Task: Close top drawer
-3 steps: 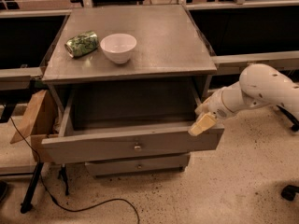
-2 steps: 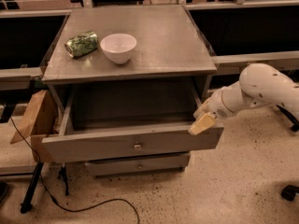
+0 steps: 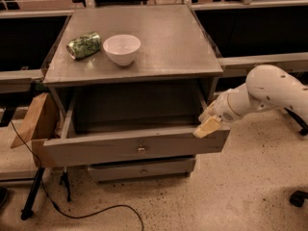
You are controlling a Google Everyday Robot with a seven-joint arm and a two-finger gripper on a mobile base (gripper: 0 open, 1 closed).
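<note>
The top drawer is a wide grey drawer pulled far out of the cabinet, its deep box empty, with a small brass knob at the centre of its long front panel. My gripper comes in from the right on a white arm and rests at the right end of the front panel's upper edge, touching it or very close to it. Its tan fingertips point down and left.
A green can lying on its side and a white bowl sit on the cabinet top. A narrower lower drawer front sits below. A cardboard piece leans at the left; a black cable and stand lie on the floor.
</note>
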